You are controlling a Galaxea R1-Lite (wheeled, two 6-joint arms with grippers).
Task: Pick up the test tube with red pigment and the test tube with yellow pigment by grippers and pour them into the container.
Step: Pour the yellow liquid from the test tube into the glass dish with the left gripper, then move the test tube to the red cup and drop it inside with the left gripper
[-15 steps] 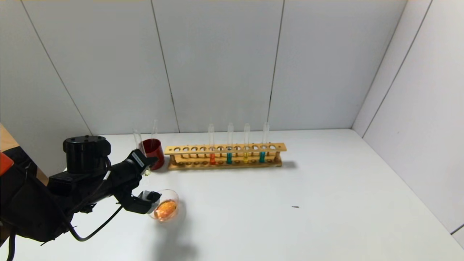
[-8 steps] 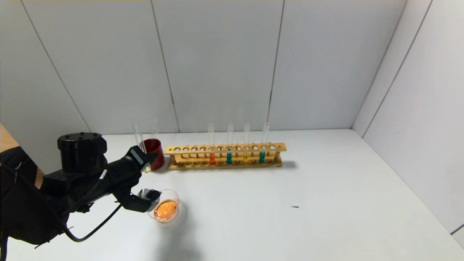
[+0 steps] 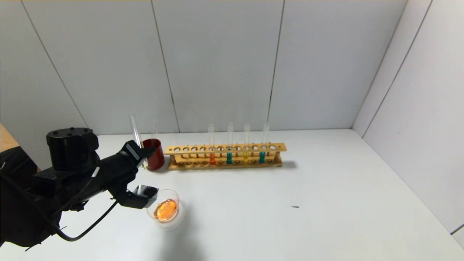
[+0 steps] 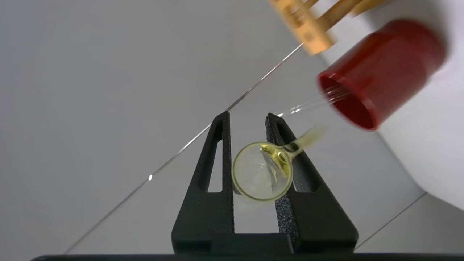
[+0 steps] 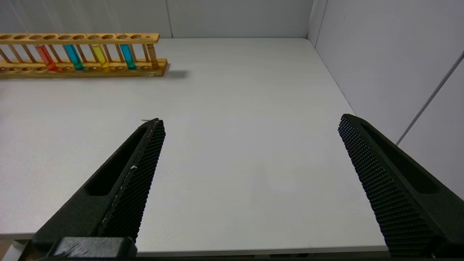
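Note:
My left gripper (image 3: 142,154) is shut on a clear test tube (image 3: 135,128) that stands nearly upright, its top above the jaws. In the left wrist view the tube (image 4: 261,170) shows end-on between the black fingers (image 4: 217,159), with a little yellow liquid left in it. The glass container (image 3: 170,191) sits on the table just right of and below the gripper and holds orange liquid. Another orange-red tube (image 3: 212,158) and another yellow tube (image 3: 246,156) stand in the wooden rack (image 3: 224,148). My right gripper (image 5: 250,121) is open and empty above the table's front right.
A dark red cup (image 3: 155,152) stands left of the rack, close behind the left gripper, with an empty tube (image 3: 154,127) in it. Two teal tubes (image 3: 229,157) share the rack. White walls close the table at the back and right.
My left arm has risen a little. The held tube has come up straighter and higher. The orange liquid in the container is sloshing.

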